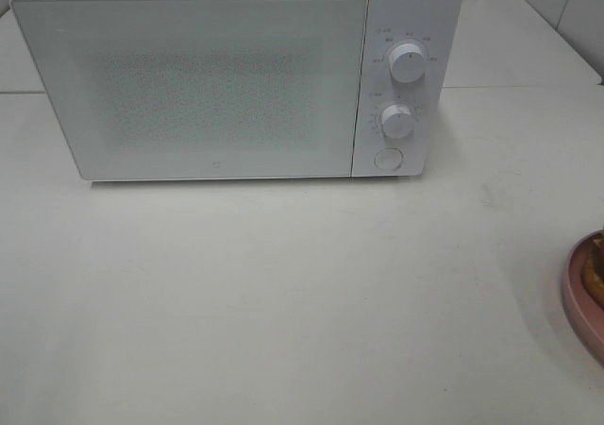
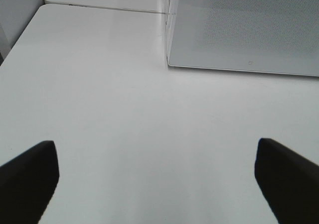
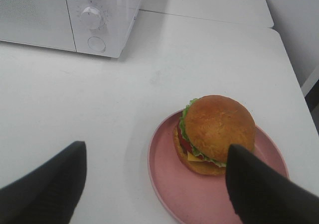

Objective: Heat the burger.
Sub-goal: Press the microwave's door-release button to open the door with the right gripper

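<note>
The burger (image 3: 215, 132), with golden-brown bun, lettuce, tomato and cheese, sits on a pink plate (image 3: 172, 181); a sliver of burger (image 1: 595, 272) and plate (image 1: 580, 302) shows at the right edge of the high view. A white microwave (image 1: 236, 76) stands at the back with its door shut; its dials and round button (image 3: 96, 44) face forward. My right gripper (image 3: 154, 184) hovers open above the plate's near side, one finger (image 3: 259, 189) overlapping the plate. My left gripper (image 2: 157, 179) is open over bare table, in front of the microwave's left corner (image 2: 169, 62). Neither arm shows in the high view.
The white table (image 1: 283, 293) stretches in front of the microwave. A seam between table panels (image 1: 519, 87) runs behind it. The table's right edge (image 3: 291, 64) lies close to the plate.
</note>
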